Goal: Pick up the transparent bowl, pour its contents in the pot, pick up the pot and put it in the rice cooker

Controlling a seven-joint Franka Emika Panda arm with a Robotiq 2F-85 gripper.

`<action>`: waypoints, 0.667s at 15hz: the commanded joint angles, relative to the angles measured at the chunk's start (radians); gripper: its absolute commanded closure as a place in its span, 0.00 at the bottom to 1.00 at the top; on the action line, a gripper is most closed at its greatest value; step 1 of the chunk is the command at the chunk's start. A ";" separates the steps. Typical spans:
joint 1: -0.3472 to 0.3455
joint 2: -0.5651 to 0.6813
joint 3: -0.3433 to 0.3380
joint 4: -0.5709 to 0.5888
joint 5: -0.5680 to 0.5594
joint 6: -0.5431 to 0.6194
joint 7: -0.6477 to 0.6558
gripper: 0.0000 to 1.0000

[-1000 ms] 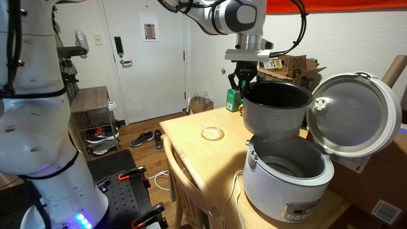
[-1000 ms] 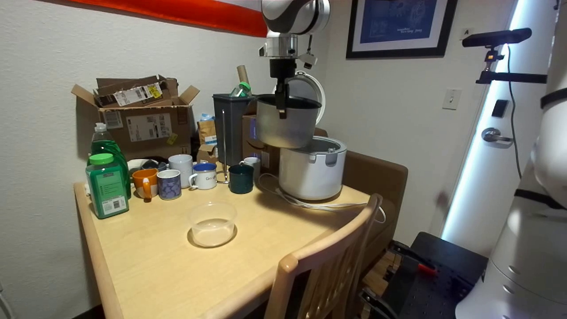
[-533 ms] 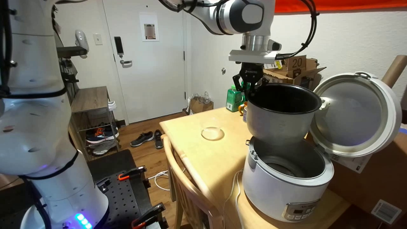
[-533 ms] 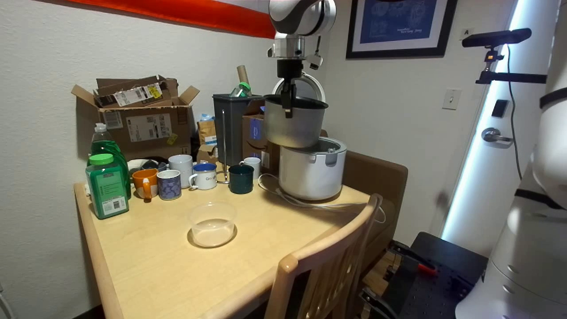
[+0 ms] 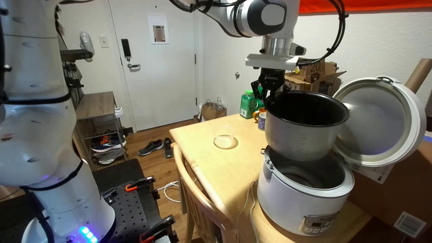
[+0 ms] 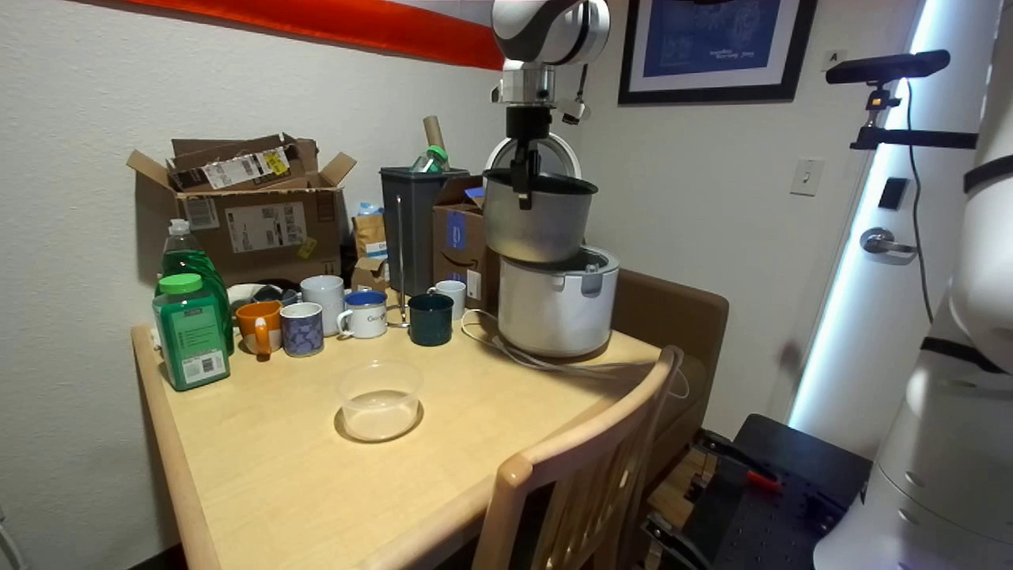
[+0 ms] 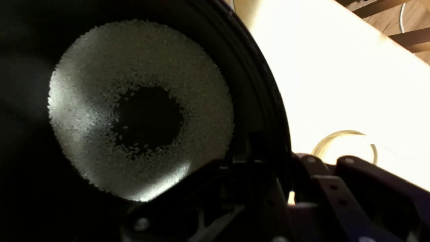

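In an exterior view, right of centre, Robotiq gripper (image 5: pixel 270 98) clamped on rim of pot (image 5: pixel 298 140) containing rice (image 7: pixel 206 97); open rice cooker (image 5: pixel 293 206) below, lower right.

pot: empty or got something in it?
Not empty: in the wrist view, rice grains lie ringed inside the pot, the centre mostly bare. Depth: cannot tell.

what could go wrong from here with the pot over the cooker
The gripper pinches the pot at one side only, so it might swivel or slip. In an exterior view the pot looks off-centre over the rice cooker, so its base could catch the rim. If it tips, the rice grains inside might slide or spill.
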 commanded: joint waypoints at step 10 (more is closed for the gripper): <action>-0.031 -0.035 -0.022 -0.029 0.057 0.017 0.055 0.98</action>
